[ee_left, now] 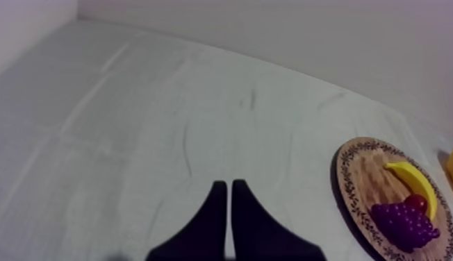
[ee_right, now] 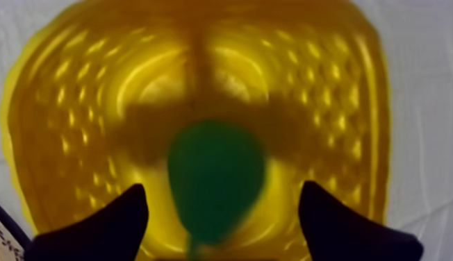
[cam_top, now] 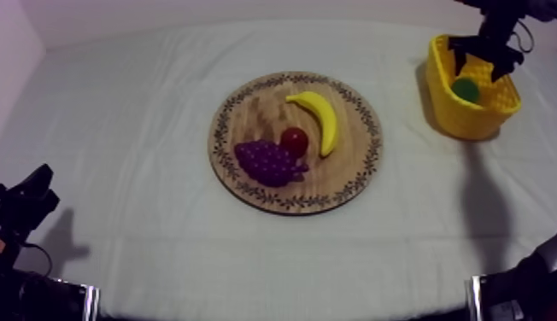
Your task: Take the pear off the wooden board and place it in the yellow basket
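In the yellow basket [cam_top: 453, 115]: the pear [cam_top: 466, 89] lay on the floor of it, off the wooden board [cam_top: 256, 111].
Right gripper [cam_top: 481, 61]: hung directly over the basket, at the table's [cam_top: 120, 128] far right.
Right fingers [ee_right: 111, 222]: spread wide and gripping nothing. In the right wrist view there was a gap on each side of the pear [ee_right: 215, 177].
Key relation: the pear sat below and midway between the two fingers, centred under the right gripper [ee_right: 222, 189]. Its long axis ran crosswise to the line joining the fingers, with the thin stalk end toward the wrist.
Basket wall [ee_right: 69, 104]: ringed the pear on all sides, with nothing else inside.
Left gripper [ee_left: 225, 186]: low at the near left of the table, well apart from the basket. Fingers pressed together as a narrow wedge, holding nothing.
Nearer arm: right, by a wide margin.
Board contents: banana [cam_top: 320, 115], grapes [cam_top: 266, 162], small red fruit [cam_top: 294, 139].
Judgement: placement looked done. The coming move likely needed only a straight lift clear of the rim, with the fingers kept apart so they did not snag the pear.
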Tool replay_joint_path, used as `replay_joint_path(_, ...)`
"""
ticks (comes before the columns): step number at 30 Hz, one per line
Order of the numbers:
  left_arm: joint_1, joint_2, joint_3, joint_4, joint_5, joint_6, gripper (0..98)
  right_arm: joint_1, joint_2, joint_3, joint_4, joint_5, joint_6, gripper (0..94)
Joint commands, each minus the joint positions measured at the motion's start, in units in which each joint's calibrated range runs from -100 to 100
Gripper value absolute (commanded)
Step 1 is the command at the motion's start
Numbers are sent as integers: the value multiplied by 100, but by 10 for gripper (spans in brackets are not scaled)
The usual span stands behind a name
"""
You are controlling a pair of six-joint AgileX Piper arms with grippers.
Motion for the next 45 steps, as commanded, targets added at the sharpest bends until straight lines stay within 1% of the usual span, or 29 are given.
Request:
replay_joint_path(1, 0, 2, -2, 1, 0, 2, 1, -7, -15, -50, -31, 95, 44, 793)
replay_joint_path(4, 0, 2, -2, 1, 0, 2, 1, -17, -151, -100, -69, 142, 89, 833)
replay_joint_path(6, 0, 2, -2, 1, 0, 2, 1, -5, -343, -82, -102, 125, 118, 831)
replay_joint_path(9, 0, 2, -2, 1, 0, 2, 1, 28, -783, 76, -154, 14, 152, 801)
replay_joint_path(15, 0, 2, -2, 1, 0, -2, 1, 63, -2053, 868, -139, -433, 166, 695)
replay_joint_path(19, 0, 2, -2, 1, 0, -3, 1, 61, -3090, 1761, -49, -954, 38, 633)
replay_joint_path(24, 0, 2, -2, 1, 0, 0, 1, -20, -4539, 3143, 115, -1752, -293, 559)
replay_joint_path(32, 0, 2, -2, 1, 0, 1, 1, -310, -7031, 5766, 468, -3244, -975, 385)
replay_joint_path(36, 0, 2, -2, 1, 0, 0, 1, -380, -8242, 7063, 551, -3934, -1167, 283)
replay_joint_path(38, 0, 2, -2, 1, 0, -1, 1, -433, -8827, 7647, 523, -4149, -1124, 229)
replay_joint_path(41, 0, 2, -2, 1, 0, -1, 1, -475, -9670, 8418, 368, -4386, -945, 138)
replay_joint_path(43, 0, 2, -2, 1, 0, -1, 1, -466, -10204, 8830, 156, -4474, -732, 79)
replay_joint_path(45, 0, 2, -2, 1, 0, 1, 1, -429, -10690, 9167, -110, -4500, -480, 41)
